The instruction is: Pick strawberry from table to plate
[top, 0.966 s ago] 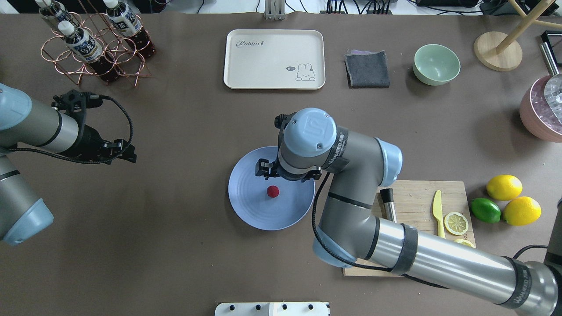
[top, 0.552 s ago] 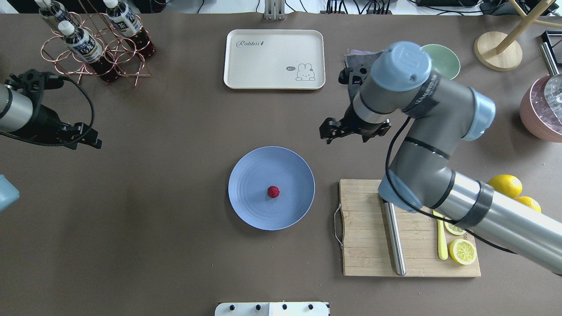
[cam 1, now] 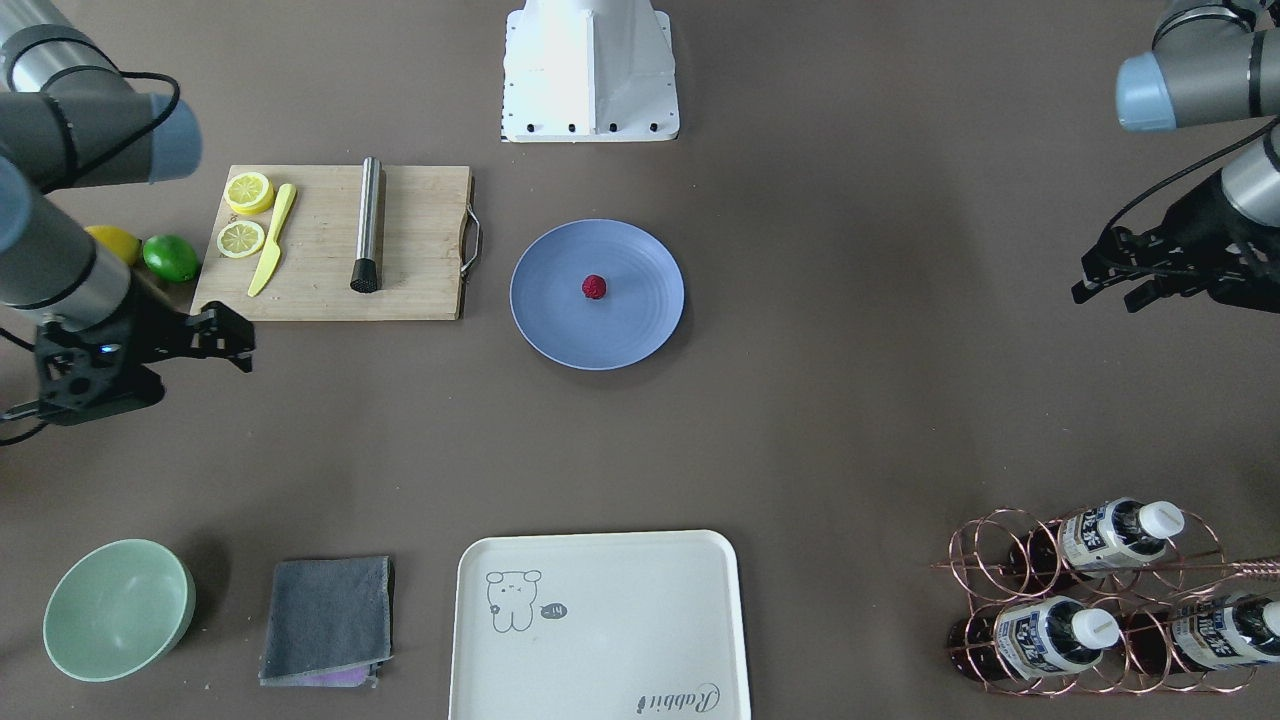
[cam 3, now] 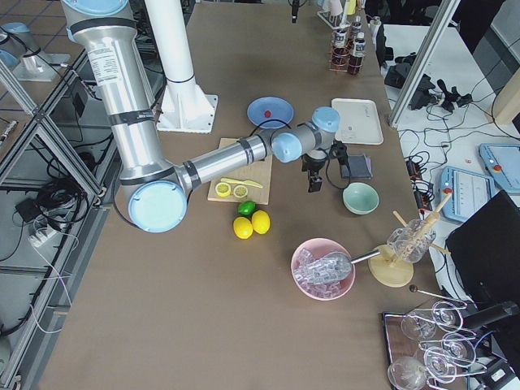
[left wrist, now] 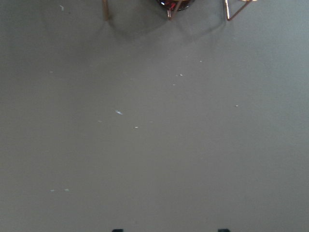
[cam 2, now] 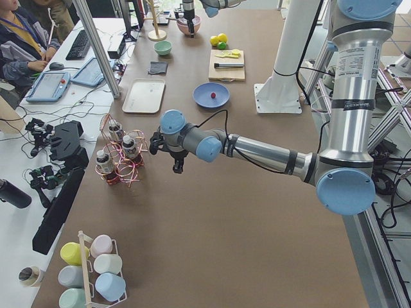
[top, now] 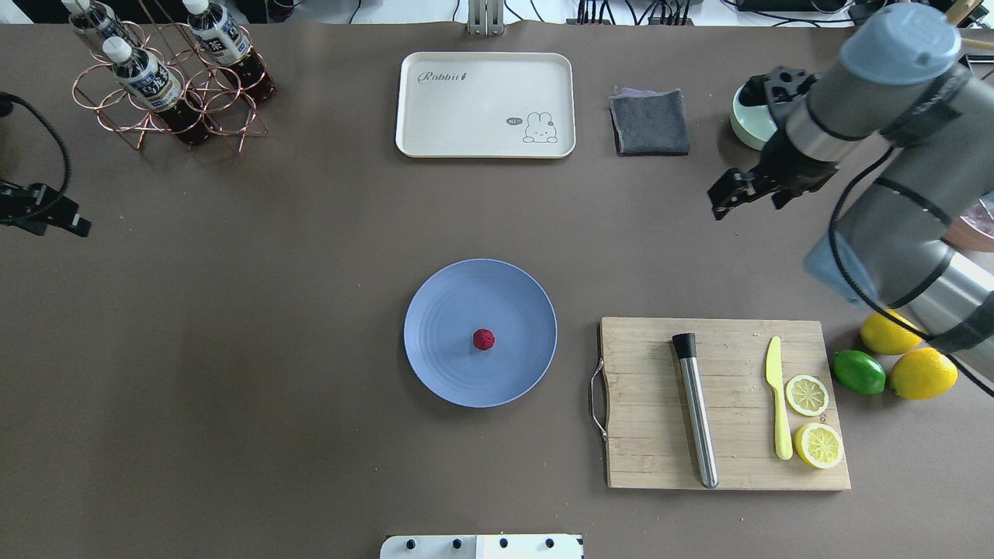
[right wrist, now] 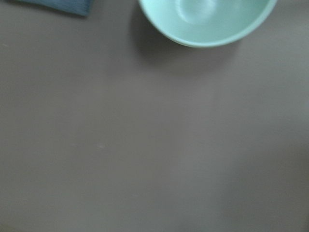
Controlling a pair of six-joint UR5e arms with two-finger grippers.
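The strawberry (top: 483, 339) (cam 1: 594, 287), small and dark red, lies near the middle of the blue-lavender plate (top: 439, 310) (cam 1: 640, 330) on the brown table (top: 272, 349). Nothing touches it. My right gripper (top: 745, 203) (cam 1: 215, 340) hangs open and empty well off to the plate's far right, beside the mint-green bowl (top: 744, 128). At the table's far left edge my left gripper (top: 46, 213) (cam 1: 1110, 282) is open too, with only bare table under it in the left wrist view.
A wooden cutting board (top: 644, 404) with a metal muddler, yellow knife and lemon slices lies right of the plate. Lemons and a lime (top: 859, 372) sit beyond it. A cream tray (top: 484, 105), grey cloth (top: 651, 123) and bottle rack (top: 167, 78) line the far edge.
My right arm swung away from above the plate to the far right by the bowl. The left arm drew back to the left edge. The strawberry stayed on the plate.
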